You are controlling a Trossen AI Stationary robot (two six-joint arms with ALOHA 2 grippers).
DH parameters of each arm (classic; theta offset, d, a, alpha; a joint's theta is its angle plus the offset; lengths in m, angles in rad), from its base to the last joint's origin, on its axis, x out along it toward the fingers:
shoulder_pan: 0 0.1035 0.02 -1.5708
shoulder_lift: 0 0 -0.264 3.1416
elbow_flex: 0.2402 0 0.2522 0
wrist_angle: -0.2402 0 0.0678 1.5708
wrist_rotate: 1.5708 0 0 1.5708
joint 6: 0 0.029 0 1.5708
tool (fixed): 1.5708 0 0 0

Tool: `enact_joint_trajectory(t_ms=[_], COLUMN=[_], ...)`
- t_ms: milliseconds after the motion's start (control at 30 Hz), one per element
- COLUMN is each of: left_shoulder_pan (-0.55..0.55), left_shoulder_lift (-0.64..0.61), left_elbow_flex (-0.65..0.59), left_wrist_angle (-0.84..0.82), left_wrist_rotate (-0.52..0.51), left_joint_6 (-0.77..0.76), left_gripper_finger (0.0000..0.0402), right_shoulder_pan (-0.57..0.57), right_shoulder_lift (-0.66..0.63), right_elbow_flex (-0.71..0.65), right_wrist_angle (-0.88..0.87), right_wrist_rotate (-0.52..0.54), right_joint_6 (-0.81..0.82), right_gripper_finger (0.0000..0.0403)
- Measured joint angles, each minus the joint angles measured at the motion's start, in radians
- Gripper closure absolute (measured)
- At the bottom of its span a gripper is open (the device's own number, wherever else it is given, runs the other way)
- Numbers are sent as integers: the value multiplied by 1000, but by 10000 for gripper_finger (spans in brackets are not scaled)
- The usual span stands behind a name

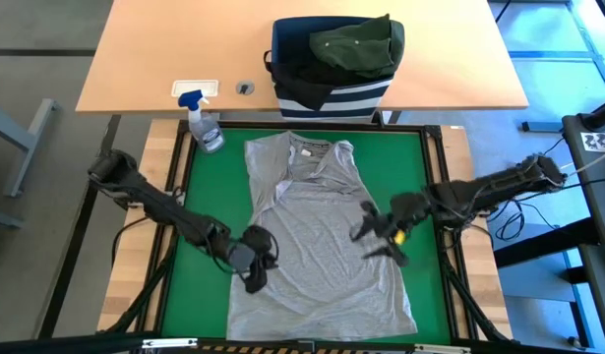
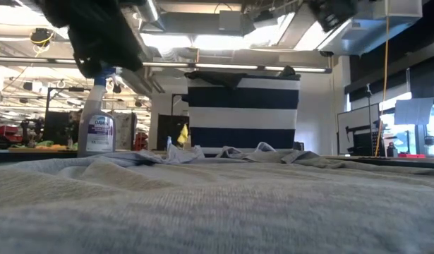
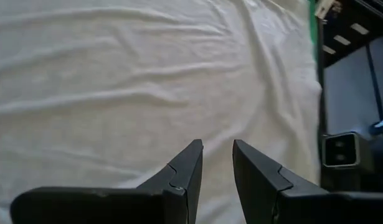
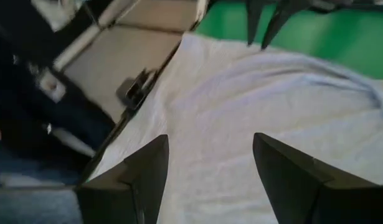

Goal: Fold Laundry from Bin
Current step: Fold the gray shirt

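A light grey sleeveless garment (image 1: 317, 246) lies spread flat on the green mat (image 1: 209, 197), collar toward the far edge and hem toward the near edge. My left gripper (image 1: 263, 264) hovers over its left side, fingers a little apart (image 3: 217, 146) with nothing between them. My right gripper (image 1: 369, 231) hovers over its right side, about half open (image 4: 210, 140). The navy, white-striped bin (image 1: 332, 93) stands beyond the mat on the wooden table. A dark olive green garment (image 1: 356, 44) lies heaped on top of it, and black cloth (image 1: 302, 69) shows inside.
A clear spray bottle with a blue nozzle (image 1: 204, 123) stands at the mat's far left corner, also in the low view (image 2: 98, 127). The mat's black frame (image 1: 435, 167) borders the work area. Bare green mat lies on either side of the grey garment.
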Motion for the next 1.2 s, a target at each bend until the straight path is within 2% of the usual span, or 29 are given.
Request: enact_joint_trajectory(t_ms=[167,300,433,567,833,1000,1200], left_shoulder_pan=[-71,-130,-218,-316,-433,-463,-479], left_shoulder_lift=[97,159,204,239,321,377,431], left_elbow_flex=[87,124,144,160,181,181,187], left_wrist_angle=[1,1,-1,-2,-25,-58,-93], left_wrist_rotate=[26,90,180,206,157,148,136], left_joint_6=[3,4,-2,-14,-53,-47,-28], left_gripper_finger=[317,317,317,317,317,317,318], right_shoulder_pan=[211,347,459,553,643,659,658], right_shoulder_lift=[34,110,230,361,488,495,495], right_elbow_flex=[0,0,0,-1,-1,-1,-1], right_wrist_angle=[-38,-30,2,63,133,130,133], right_wrist_rotate=[204,297,322,318,340,341,342], right_joint_6=[136,288,438,529,711,782,785], right_gripper_finger=[171,171,171,171,171,171,171])
